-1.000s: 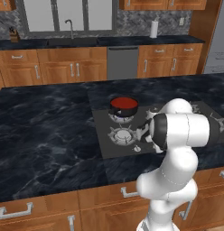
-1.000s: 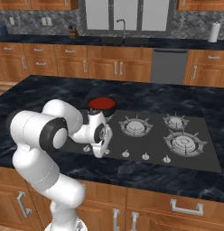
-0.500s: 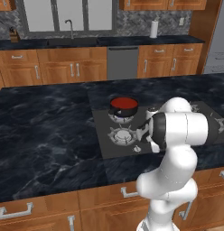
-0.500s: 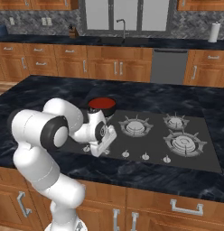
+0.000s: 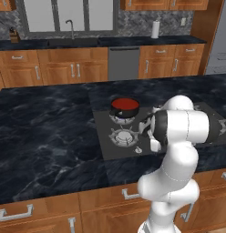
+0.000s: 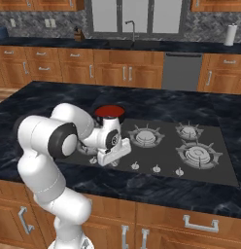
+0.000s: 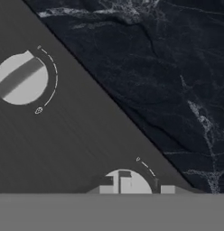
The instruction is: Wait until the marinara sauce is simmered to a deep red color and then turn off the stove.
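Turning the knob (image 7: 125, 182) cleanly means keeping the jaws, set narrow astride it, centred on its ridge; the marinara sauce (image 5: 124, 104), deep red, sits on the stove (image 6: 210, 170) burner behind that knob.

The arm (image 6: 49, 160) is built of thick, glossy white rounded segments, bulbous at the joints. Dark grey to black bands ring the joints, widest at the elbow-like bend. The hand (image 6: 110, 146) is a white block with a round dark disc on its side and a flat pale flange at its 5 o'clock edge.
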